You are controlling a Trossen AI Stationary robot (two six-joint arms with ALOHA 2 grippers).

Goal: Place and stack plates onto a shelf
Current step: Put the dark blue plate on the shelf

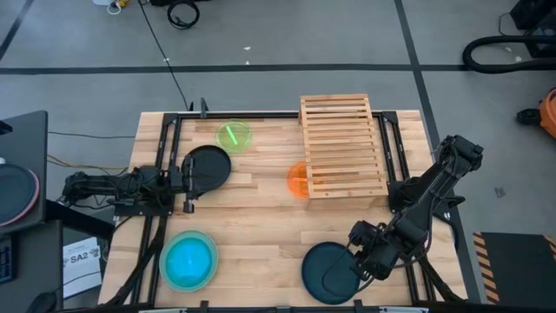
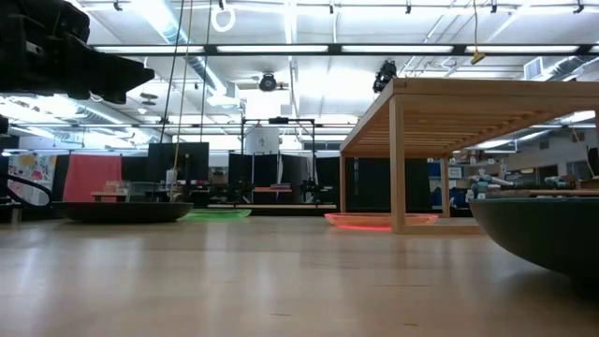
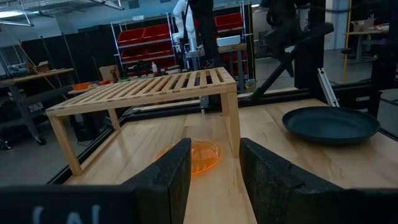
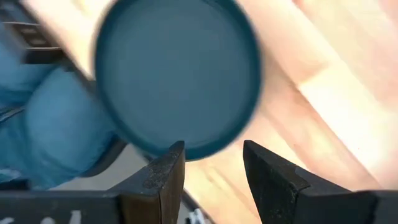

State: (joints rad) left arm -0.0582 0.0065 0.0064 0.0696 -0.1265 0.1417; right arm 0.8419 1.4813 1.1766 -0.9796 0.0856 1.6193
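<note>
Right gripper (image 1: 363,254) is hovering spread at the round dark teal plate's (image 1: 328,271) edge near the table's front. Left gripper (image 1: 188,183), fingers apart, is hovering high above the black plate's edge; pale wooden slat shelf (image 1: 342,145) empty on top.

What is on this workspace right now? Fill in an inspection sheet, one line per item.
Surface: wood-plank table, level.
Job's things: shelf bare on top; orange plate partly under it; green plate, black plate, cyan plate on mint plate, teal plate all on the table.
Clutter: nothing seen.
Grippers: left gripper open, high above the black plate, facing the shelf; right gripper open at the teal plate's rim.
Cables: black cable across the floor.
Surroundings: grey floor, paper sheet, lab room behind.
</note>
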